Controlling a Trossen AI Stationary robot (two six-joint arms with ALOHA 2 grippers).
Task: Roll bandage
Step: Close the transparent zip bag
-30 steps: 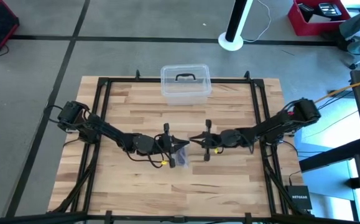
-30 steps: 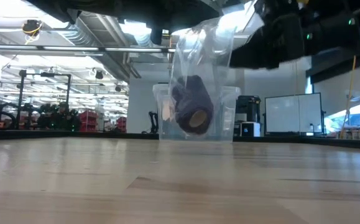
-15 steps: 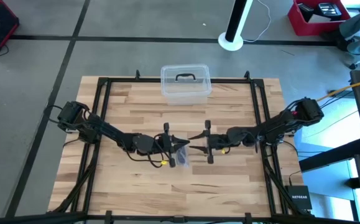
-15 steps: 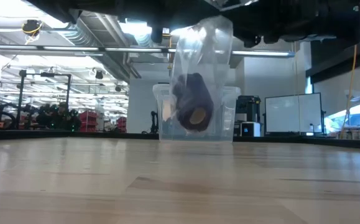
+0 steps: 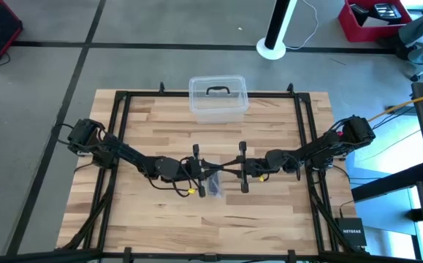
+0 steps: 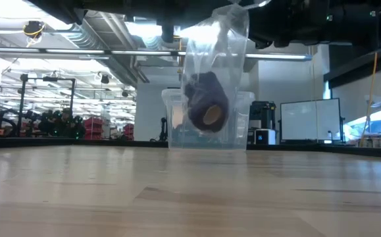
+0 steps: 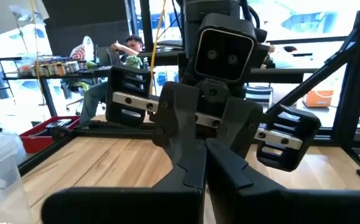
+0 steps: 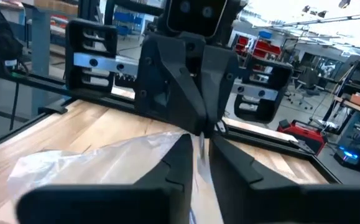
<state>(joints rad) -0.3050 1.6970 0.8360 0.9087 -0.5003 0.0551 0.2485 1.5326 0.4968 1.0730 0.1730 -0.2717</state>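
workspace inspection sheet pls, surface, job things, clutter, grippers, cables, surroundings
surface: wooden table in a black frame, bare around the arms.
job's things: purple bandage is a roll, hanging inside a clear plastic bag held clear of the table.
clutter: clear lidded box with a black handle at the far edge.
grippers: left gripper and right gripper meet at the table's middle, the left shut on the bag's top, the right still closing at it.
cables: yellow-tipped cable loops under the left arm.
surroundings: red cases on the floor, a white stand base, a person seated beyond the table.
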